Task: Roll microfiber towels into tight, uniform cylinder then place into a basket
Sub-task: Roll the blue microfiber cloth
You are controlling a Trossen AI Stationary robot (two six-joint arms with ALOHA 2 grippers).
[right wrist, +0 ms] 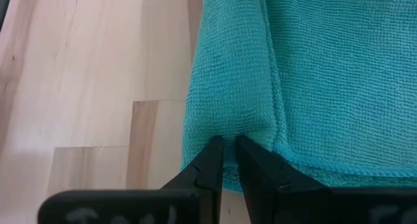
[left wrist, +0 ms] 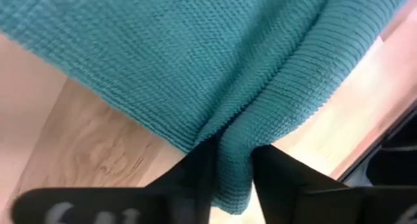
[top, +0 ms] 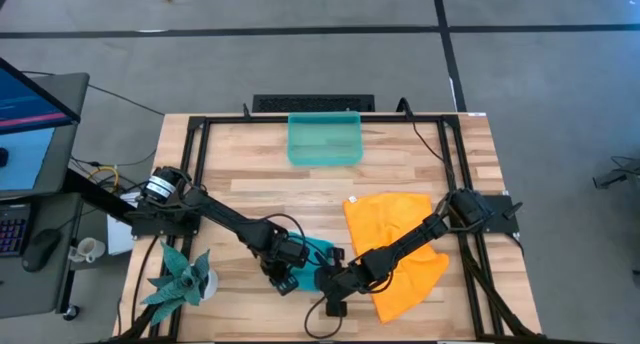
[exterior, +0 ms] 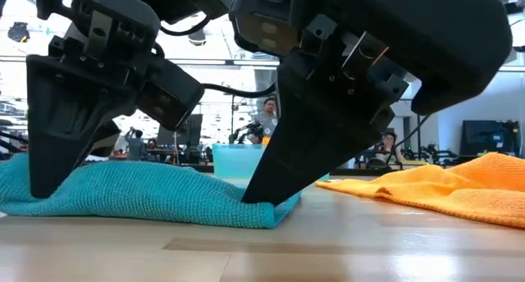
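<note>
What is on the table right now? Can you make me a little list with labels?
Teal-blue microfiber towel: bunched at the table's near edge, pinched at both ends
Left end effector: fingers around a fold of it
Right end effector: shut on its edge
Bright orange microfiber towel: spread flat, partly under the right arm
Translucent teal-green plastic basket: at the far edge, nothing seen inside
Teal spiky plant figure: near-left corner
</note>
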